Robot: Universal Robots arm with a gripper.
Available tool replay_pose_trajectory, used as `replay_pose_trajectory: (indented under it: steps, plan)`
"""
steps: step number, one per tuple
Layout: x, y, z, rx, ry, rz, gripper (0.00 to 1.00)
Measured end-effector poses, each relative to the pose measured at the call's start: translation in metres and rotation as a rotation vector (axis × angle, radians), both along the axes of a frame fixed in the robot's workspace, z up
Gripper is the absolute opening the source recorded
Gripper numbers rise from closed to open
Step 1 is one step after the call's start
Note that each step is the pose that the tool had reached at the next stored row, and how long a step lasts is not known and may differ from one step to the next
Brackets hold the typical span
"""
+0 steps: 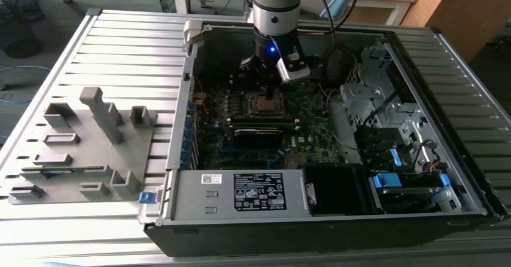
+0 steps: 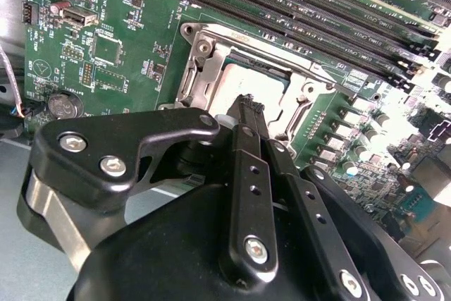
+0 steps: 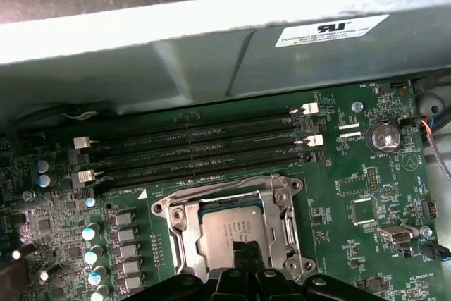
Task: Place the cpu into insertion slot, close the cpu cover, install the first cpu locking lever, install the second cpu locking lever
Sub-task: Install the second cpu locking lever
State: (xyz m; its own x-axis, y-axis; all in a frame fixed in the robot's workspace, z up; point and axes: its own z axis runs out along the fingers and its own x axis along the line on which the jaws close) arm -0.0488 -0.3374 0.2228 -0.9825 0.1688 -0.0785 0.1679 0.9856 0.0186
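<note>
The open computer case lies on the table with its green board facing up. The insertion slot sits mid-board, and my gripper hangs directly over it. In both wrist views the silver-grey cpu lies inside the slot. The silver cpu cover lies down around it like a frame. My gripper is shut, its black fingertips together just above one edge of the cpu, with nothing between them. I cannot tell how the locking levers stand.
Long black memory slots run beside the socket, with the grey case wall beyond them. A coin battery and capacitors stand on the board. A grey parts fixture lies at the exterior view's left. The drive cage fills the right.
</note>
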Motion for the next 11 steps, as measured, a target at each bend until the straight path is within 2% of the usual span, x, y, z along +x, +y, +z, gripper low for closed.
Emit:
replay_pose_trajectory:
  steps: [6,8,11]
  plan:
    - [0.0000,0.0001,0.0014,-0.0001,-0.0001,0.000,0.10]
    - [0.0000,0.0001,0.0016,-0.0033,-0.0001,0.000,0.10]
    - [0.0000,0.0001,0.0017,-0.0032,-0.0001,0.000,0.10]
